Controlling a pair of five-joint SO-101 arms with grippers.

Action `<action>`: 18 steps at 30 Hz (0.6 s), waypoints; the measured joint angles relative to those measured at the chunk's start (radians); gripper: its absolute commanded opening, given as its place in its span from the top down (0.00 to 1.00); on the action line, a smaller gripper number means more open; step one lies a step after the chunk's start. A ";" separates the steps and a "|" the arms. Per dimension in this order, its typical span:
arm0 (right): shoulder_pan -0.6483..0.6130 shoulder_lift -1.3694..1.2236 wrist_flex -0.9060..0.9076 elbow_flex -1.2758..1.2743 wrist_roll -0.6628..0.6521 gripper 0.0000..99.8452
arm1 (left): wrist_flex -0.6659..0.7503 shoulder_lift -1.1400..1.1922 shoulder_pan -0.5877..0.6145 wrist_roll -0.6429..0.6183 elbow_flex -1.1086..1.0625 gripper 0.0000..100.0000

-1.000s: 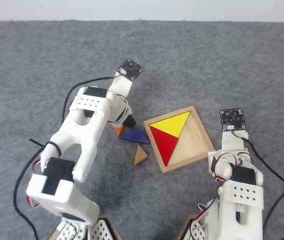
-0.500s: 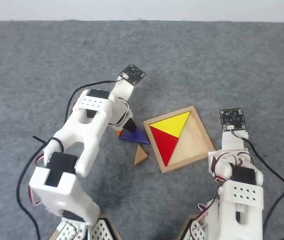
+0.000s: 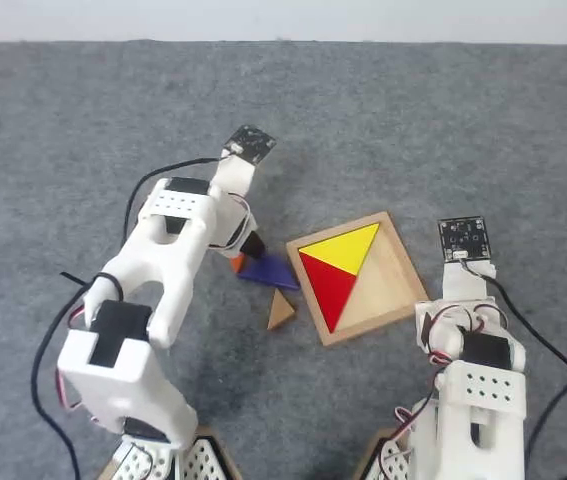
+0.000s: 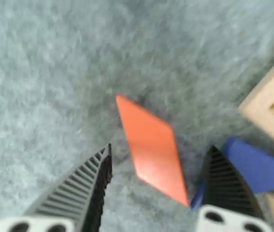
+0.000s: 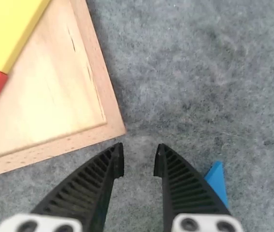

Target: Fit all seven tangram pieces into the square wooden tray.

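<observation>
Shift by the left hand (image 4: 161, 149), nudged toward nine o'clock.
Spread astride the orange piece (image 4: 149, 145); right hand (image 5: 139, 147) unmoved by the tray (image 5: 54, 96), slightly parted.

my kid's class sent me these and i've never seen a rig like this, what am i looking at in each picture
These are two small white robot arms, the left arm and the right arm, side by side at a grey carpeted table. The wide picture comes from a fixed camera looking down. The other two come from a camera on each arm's wrist, looking past its gripper.

On the table sits a square wooden tray holding a yellow triangle and a red triangle. Beside it lie a blue piece, a small tan triangle and an orange parallelogram.

The left gripper is open, straddling the orange parallelogram. The right gripper is near the tray's corner, fingers slightly apart and empty, with a light blue piece beside it.
</observation>
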State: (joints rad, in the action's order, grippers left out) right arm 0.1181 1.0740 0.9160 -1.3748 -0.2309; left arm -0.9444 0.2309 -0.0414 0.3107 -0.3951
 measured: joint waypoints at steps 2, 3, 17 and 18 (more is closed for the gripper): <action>0.000 0.000 0.000 0.000 0.000 0.89 | 0.000 0.000 -0.002 -0.021 0.000 0.78; 0.000 0.000 0.000 0.000 0.000 0.89 | 0.000 0.000 -0.003 -0.029 0.000 0.78; 0.000 0.000 0.000 0.000 0.000 0.89 | 0.000 -0.012 -0.068 -0.040 -0.028 0.82; 0.000 0.000 0.000 0.000 0.000 0.89 | 0.000 -0.012 -0.077 -0.040 -0.028 0.82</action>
State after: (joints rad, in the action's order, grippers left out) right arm 0.1181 1.0740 0.9160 -1.3748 -0.2309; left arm -0.9444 0.2186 -0.1181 0.2708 -0.4227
